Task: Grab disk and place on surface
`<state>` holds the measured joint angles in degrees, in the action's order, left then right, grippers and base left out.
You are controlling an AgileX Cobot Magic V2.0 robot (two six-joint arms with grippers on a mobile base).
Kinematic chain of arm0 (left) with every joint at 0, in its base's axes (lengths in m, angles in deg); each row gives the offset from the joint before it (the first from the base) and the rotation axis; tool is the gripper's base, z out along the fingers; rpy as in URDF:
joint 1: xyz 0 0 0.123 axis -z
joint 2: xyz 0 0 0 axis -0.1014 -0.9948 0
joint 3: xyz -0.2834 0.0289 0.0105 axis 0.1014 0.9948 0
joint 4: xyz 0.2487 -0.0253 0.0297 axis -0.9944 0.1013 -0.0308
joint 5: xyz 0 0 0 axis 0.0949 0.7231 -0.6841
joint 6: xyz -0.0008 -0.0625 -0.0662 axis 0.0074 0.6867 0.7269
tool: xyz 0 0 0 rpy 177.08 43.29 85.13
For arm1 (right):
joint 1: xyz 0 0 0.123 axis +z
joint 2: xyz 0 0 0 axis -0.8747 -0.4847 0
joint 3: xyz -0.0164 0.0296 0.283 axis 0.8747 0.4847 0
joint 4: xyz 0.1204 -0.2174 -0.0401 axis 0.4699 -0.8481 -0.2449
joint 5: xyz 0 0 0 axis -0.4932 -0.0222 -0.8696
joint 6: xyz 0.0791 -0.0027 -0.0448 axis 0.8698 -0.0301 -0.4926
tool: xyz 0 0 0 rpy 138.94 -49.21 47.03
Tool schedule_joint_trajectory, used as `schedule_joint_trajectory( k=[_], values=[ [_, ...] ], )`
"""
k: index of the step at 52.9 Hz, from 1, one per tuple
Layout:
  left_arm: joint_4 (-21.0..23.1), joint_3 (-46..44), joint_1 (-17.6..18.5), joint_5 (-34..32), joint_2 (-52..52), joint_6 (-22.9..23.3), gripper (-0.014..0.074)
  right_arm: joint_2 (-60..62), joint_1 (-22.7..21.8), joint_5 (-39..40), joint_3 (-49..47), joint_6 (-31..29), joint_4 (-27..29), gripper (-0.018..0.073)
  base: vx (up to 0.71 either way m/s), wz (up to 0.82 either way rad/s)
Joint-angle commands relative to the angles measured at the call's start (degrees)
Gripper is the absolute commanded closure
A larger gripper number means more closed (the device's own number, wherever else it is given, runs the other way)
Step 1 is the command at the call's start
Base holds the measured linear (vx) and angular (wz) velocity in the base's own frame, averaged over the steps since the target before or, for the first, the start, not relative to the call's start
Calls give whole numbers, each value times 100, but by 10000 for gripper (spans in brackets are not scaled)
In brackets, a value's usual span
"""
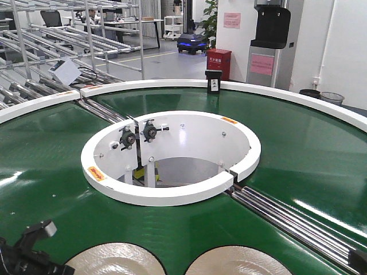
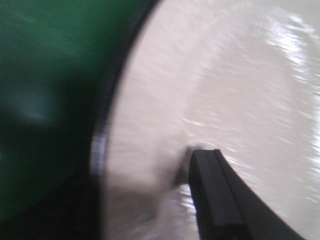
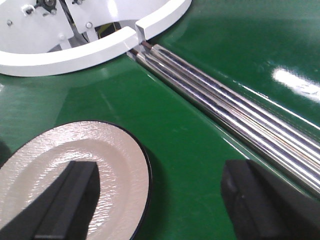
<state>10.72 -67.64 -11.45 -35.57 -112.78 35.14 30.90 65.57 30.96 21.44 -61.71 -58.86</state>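
Plainly the disk farther from being taken is the pale, dark-rimmed one under the right tool. It lies flat on the green belt. One finger of that tool hangs over its face, while the other stands well off over bare belt, toward the steel rollers. The jaws are spread wide and grip nothing. I judge the spread serves to let the rim pass between them, and the tool would need to shift toward the disk's edge to straddle it.

A second disk lies beside the first on the belt, under the left tool. That wrist view is blurred and shows only one black finger close over the pale face. This tool is about half open, but I cannot tell whether it touches.

Both disks sit on the belt, so nothing is placed yet. The surface meant to receive a disk shows in no view.

Ahead of both tools the belt circles a white ring with a hollow middle. Beyond it stand metal racks, a red box, a blue-lit cart and a tall grey machine.
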Motion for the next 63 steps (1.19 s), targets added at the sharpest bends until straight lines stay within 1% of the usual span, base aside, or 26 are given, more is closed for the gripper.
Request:
schedule_joint_trajectory(
  k=[1, 6, 13, 17, 22, 27, 30, 34, 36, 39, 41, 42, 43, 44, 45, 46, 47, 48, 49, 50, 51, 54, 55, 58, 63],
  values=[
    [400, -106, 112, 596, 190, -33, 265, -58, 0, 481, -190, -41, -47, -6, 0, 0],
    [562, -119, 112, 773, 196, -31, 377, -88, 0, 464, -182, -41, -41, -6, 0, 0],
    [680, -131, 49, 1152, 281, -20, 602, -177, 0, 414, -184, 59, 55, -5, 0, 0],
    [696, -131, -43, 1215, 430, 124, 606, -306, 0, 173, -277, 309, 144, -5, 0, 0],
    [801, -131, -287, 1197, 766, 416, 605, -724, -7, -331, -548, 845, 138, -5, 0, 0],
    [965, -131, -583, 1142, 1147, 591, 603, -1341, -39, -534, -718, 982, -96, -5, 0, 0],
    [1024, -131, -773, 1073, 1387, 691, 603, -1759, -220, -647, -803, 1003, -24, -5, 0, 0],
    [1078, -131, -997, 1039, 1661, 863, 602, -2269, -603, -700, -885, 894, 418, -5, 0, 0],
    [1087, -131, -1094, 1045, 1780, 931, 602, -2493, -810, -683, -885, 703, 746, -5, 0, 0],
    [1082, -131, -1207, 1045, 1979, 1037, 602, -2874, -1117, -696, -885, -20, 1468, -5, 0, 0],
    [1082, -131, -1220, 1045, 2080, 1103, 601, -3095, -1303, -738, -885, -748, 2128, -5, 0, 0],
    [1082, -131, -1220, 1045, 2115, 1129, 601, -3166, -1352, -760, -885, -1022, 2367, -5, 0, 0],
    [1082, -131, -1220, 1045, 2166, 1161, 601, -3271, -1413, -805, -885, -1443, 2735, -5, 0, 0],
    [1082, -131, -1220, 1050, 2212, 1199, 601, -3371, -1461, -859, -885, -1727, 3117, -5, 0, 0],
    [1082, -131, -1220, 1060, 2253, 1199, 601, -3435, -1488, -902, -885, -2160, 3372, -5, 0, 0],
    [1087, -131, -1208, 1073, 2281, 1199, 601, -3529, -1514, -968, -885, -2449, 3747, -5, 0, 0],
    [1087, -131, -1203, 1084, 2320, 1199, 601, -3592, -1537, -1042, -885, -2872, 4108, -5, 0, 0],
    [1087, -126, -1195, 1084, 2345, 1199, 601, -3687, -1543, -1092, -885, -3137, 4346, -5, 0, 0],
    [1087, -126, -1195, 1084, 2381, 1199, 601, -3779, -1543, -1186, -885, -3624, 4793, -5, 0, 0],
    [1087, -126, -1195, 1084, 2413, 1199, 601, -3836, -1543, -1230, -885, -3851, 4999, -5, 0, 0],
    [1087, -126, -1195, 1084, 2442, 1199, 601, -3975, -1537, -1308, -885, -4386, 5371, -5, 0, 0],
    [1087, -126, -1195, 1074, 2472, 1199, 601, -4197, -1499, -1442, -885, -5074, 6063, -5, 0, 0],
    [1087, -126, -1195, 1074, 2478, 1199, 601, -4280, -1483, -1455, -885, -5240, 6230, -5, 0, 0],
    [1108, -126, -1195, 1083, 2473, 1199, 601, -4493, -1430, -1432, -885, -5491, 6448, -5, 0, 0],
    [1277, -126, -1195, 1178, 2478, 1232, 601, -4865, -1374, -1444, -885, -5591, 6576, -5, 0, 0]
  ],
)
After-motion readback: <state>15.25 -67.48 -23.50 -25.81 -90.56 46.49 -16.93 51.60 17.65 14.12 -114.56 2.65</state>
